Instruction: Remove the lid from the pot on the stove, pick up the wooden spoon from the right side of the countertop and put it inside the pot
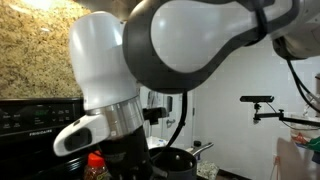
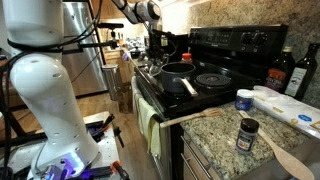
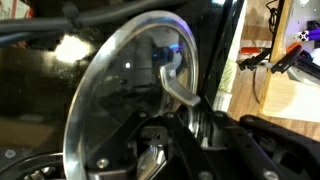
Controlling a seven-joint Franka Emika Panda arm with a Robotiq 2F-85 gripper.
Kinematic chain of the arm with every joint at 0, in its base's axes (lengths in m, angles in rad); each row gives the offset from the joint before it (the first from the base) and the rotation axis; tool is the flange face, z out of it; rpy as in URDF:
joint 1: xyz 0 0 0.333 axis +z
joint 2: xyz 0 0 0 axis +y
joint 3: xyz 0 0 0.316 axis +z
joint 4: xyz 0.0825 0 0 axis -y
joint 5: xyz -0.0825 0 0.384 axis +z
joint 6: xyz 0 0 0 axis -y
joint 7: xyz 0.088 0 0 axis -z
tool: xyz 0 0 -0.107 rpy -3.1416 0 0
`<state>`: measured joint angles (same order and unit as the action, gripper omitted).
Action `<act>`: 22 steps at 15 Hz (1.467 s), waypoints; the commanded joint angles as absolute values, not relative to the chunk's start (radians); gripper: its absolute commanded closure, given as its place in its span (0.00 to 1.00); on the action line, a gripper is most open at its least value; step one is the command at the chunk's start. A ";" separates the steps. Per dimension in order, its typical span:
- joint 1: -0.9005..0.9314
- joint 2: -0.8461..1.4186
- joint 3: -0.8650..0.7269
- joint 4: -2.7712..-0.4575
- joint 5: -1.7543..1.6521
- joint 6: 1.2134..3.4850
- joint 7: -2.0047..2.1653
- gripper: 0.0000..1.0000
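Judging lid step near done: round clear glass lid (image 3: 120,70) looks lifted off wide dark pot (image 2: 178,76); the pincer grips the lid; light wooden spoon (image 2: 292,160) waits on granite surface (image 2: 215,130).

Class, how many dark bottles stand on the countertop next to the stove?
2. Both are at the back wall: the smaller bottle beside the stove, the larger bottle just past it. More may sit out of frame.
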<state>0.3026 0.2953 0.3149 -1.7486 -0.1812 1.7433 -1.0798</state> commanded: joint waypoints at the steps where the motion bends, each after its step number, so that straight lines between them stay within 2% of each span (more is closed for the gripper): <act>1: 0.313 0.414 0.333 -1.638 -0.169 1.712 -1.143 0.90; 10: 0.321 0.566 0.295 -1.484 -0.158 1.598 -1.024 0.91; 11: 0.318 0.576 0.291 -1.478 -0.155 1.598 -1.027 0.65; 13: 0.315 0.593 0.281 -1.472 -0.153 1.613 -1.004 0.58; 22: 0.314 0.543 0.261 -1.550 -0.171 1.799 -0.870 0.02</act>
<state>0.3149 0.5932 0.2642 -1.4965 -0.1672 1.7101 -0.9632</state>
